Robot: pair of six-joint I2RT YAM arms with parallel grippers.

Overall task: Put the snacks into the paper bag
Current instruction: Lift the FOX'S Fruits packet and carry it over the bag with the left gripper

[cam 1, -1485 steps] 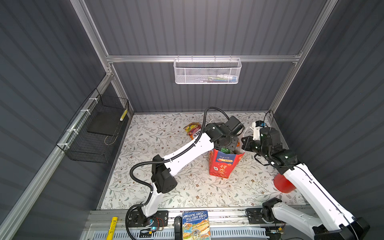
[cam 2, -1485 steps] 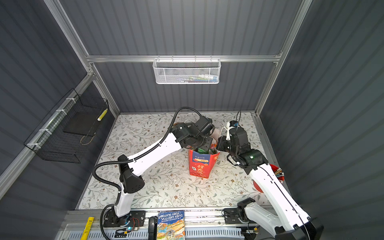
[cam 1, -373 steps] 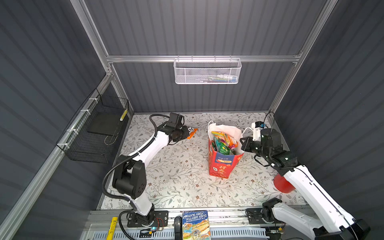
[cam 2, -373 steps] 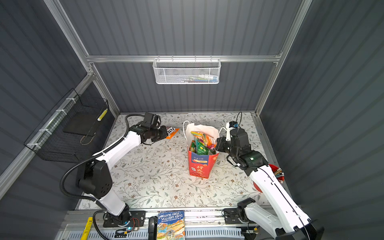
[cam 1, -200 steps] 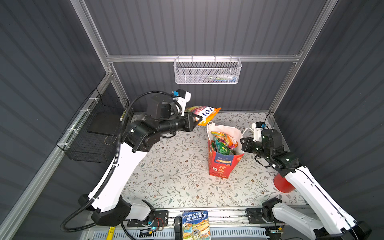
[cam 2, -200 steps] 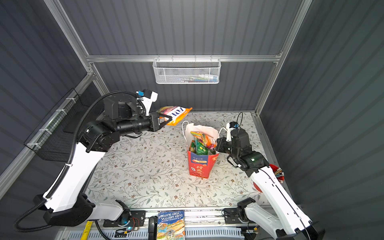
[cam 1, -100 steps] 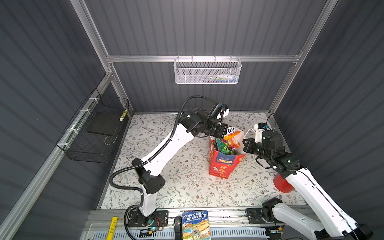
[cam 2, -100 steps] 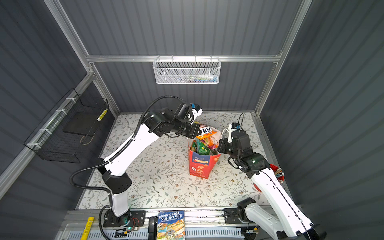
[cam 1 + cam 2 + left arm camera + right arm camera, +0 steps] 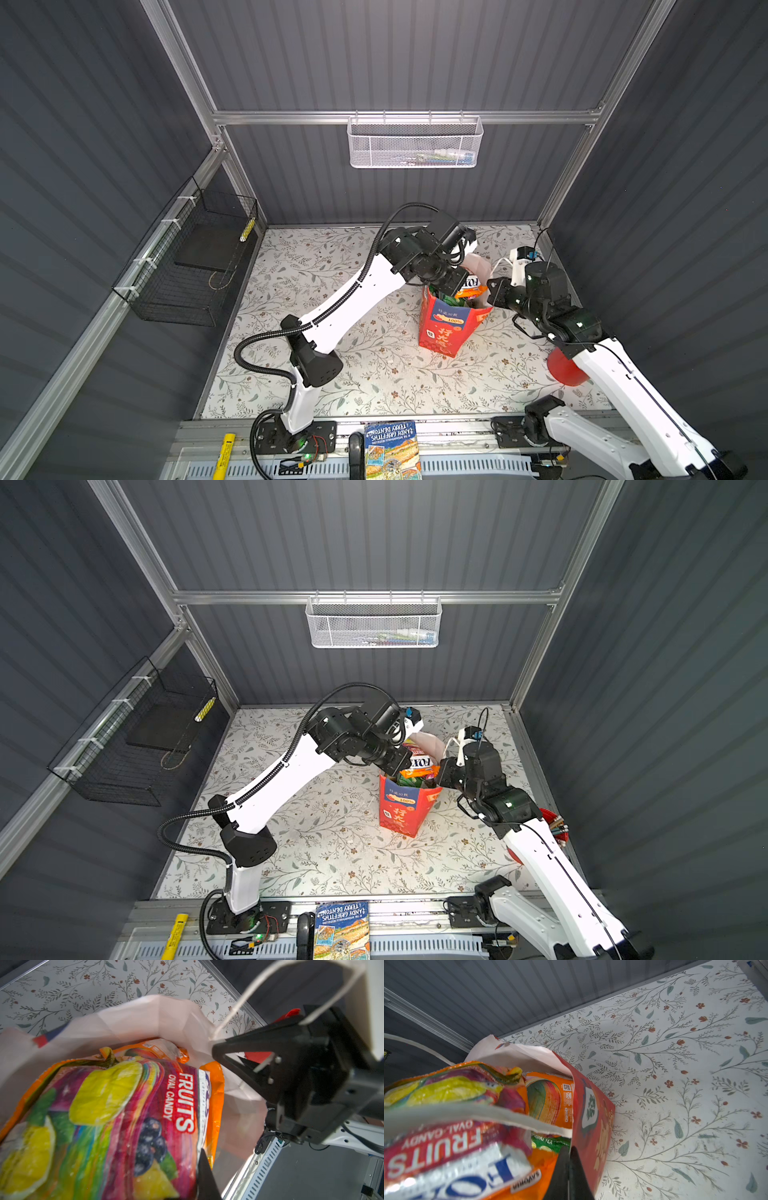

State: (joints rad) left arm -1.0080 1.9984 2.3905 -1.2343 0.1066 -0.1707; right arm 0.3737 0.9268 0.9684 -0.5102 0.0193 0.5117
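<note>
The red paper bag [image 9: 446,332] [image 9: 401,812] stands upright at the middle right of the table, with several snacks inside, among them an orange packet [image 9: 550,1101] and a green one [image 9: 550,1141]. My left gripper [image 9: 459,282] [image 9: 405,761] [image 9: 199,1167] is shut on a multicolour, orange-edged "FOX'S FRUITS" packet [image 9: 473,284] [image 9: 420,764] [image 9: 124,1115] [image 9: 446,1147]. That packet lies tilted across the bag's mouth, partly inside the bag's white inner wall [image 9: 145,1018]. My right gripper [image 9: 491,291] [image 9: 441,776] [image 9: 218,1051] [image 9: 568,1153] is shut on the bag's right rim, next to its red wall [image 9: 593,1126].
A red cup [image 9: 563,370] stands behind my right arm at the right edge. A blue book [image 9: 390,451] and a yellow marker [image 9: 224,455] lie on the front rail. A white mesh basket [image 9: 415,143] hangs on the back wall, a black wire basket [image 9: 191,266] on the left wall.
My left arm lifted the multicolour packet from the back left of the table, swung it right and lowered it into the bag's mouth. My right gripper stayed shut on the rim.
</note>
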